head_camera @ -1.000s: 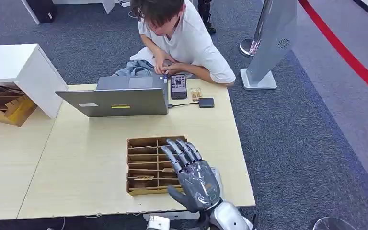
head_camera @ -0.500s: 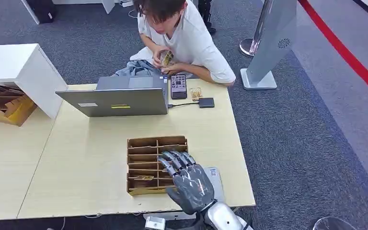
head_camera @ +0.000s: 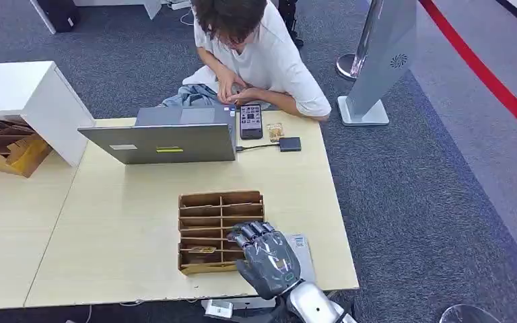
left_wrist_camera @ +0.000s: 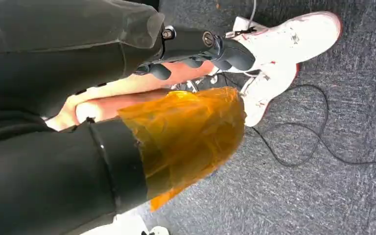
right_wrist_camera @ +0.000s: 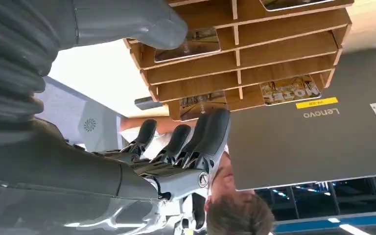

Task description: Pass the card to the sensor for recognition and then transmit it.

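A wooden card rack lies on the table's near middle, with a card in one near slot. My right hand hovers over the rack's near right corner, fingers apart and slightly curled, holding nothing. From the right wrist view the fingers reach toward the rack, where several slots hold cards. A small black box wired to the laptop sits at the far side, with a card beside it. My left hand hangs low over the carpet, holding nothing.
A person in a white shirt sits at the table's far edge, hands by a phone. A pale flat pad lies under my right hand. A white cabinet stands at the left and a grey stand beyond the table's right corner.
My right hand has moved down toward the table and its fingers have curled in somewhat. The person lifted a card briefly, then lowered their hands again.
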Controlling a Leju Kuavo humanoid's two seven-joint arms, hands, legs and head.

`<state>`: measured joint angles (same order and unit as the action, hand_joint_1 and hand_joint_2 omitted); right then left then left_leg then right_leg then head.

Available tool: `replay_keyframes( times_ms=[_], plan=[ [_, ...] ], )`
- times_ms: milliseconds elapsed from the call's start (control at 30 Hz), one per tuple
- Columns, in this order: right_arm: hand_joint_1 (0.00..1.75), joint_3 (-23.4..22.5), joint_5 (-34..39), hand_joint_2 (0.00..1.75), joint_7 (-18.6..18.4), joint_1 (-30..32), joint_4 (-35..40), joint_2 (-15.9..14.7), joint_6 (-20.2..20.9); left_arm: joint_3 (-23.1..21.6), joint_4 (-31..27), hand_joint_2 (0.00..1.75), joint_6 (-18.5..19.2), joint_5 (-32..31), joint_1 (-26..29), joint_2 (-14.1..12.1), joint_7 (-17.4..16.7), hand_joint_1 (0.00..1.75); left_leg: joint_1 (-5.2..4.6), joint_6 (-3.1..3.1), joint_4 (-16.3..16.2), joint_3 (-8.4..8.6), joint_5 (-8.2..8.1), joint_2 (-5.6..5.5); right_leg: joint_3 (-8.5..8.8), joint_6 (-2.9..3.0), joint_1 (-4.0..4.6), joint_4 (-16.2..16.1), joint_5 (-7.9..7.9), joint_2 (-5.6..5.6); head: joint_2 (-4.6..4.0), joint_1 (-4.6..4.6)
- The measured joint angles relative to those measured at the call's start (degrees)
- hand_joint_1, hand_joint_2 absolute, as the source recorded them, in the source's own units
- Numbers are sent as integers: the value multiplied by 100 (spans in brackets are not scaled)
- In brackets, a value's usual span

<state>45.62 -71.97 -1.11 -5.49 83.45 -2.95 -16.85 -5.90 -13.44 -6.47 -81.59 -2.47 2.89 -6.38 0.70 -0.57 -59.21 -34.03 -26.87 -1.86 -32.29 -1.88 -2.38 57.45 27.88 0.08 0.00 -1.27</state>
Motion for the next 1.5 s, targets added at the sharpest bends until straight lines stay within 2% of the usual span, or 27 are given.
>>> replay_keyframes(
  times_ms=[433,467,900,1167,1267,1500],
  plan=[
    [66,0,0,175,-2,-20,-68,0,2,0,0,0,4,0,-3,0,0,0,0,0,0,0,0,0,0,0,0,0,0,0,0,0],
    [72,0,2,175,-9,-27,-83,4,7,-2,0,0,9,0,-3,0,0,0,0,0,0,0,0,0,0,0,0,0,0,0,0,0],
    [84,0,35,175,-87,-271,-452,201,112,-20,0,0,77,15,-26,-2,0,0,0,0,0,0,0,0,0,0,0,0,0,0,0,0],
    [84,0,151,175,-103,-516,-857,380,216,-182,0,0,160,15,-76,-17,0,0,0,1,0,0,2,-1,1,0,0,0,0,0,0,0],
    [75,0,240,175,-101,-621,-1049,433,216,-199,0,0,179,17,-85,-20,0,0,0,1,0,0,2,-1,0,0,0,1,-1,0,0,0],
    [72,0,240,175,-203,-655,-1309,568,225,-238,-2,0,186,50,-87,-24,0,0,0,2,0,-1,1,-1,-1,0,0,1,0,0,0,0]
  ],
)
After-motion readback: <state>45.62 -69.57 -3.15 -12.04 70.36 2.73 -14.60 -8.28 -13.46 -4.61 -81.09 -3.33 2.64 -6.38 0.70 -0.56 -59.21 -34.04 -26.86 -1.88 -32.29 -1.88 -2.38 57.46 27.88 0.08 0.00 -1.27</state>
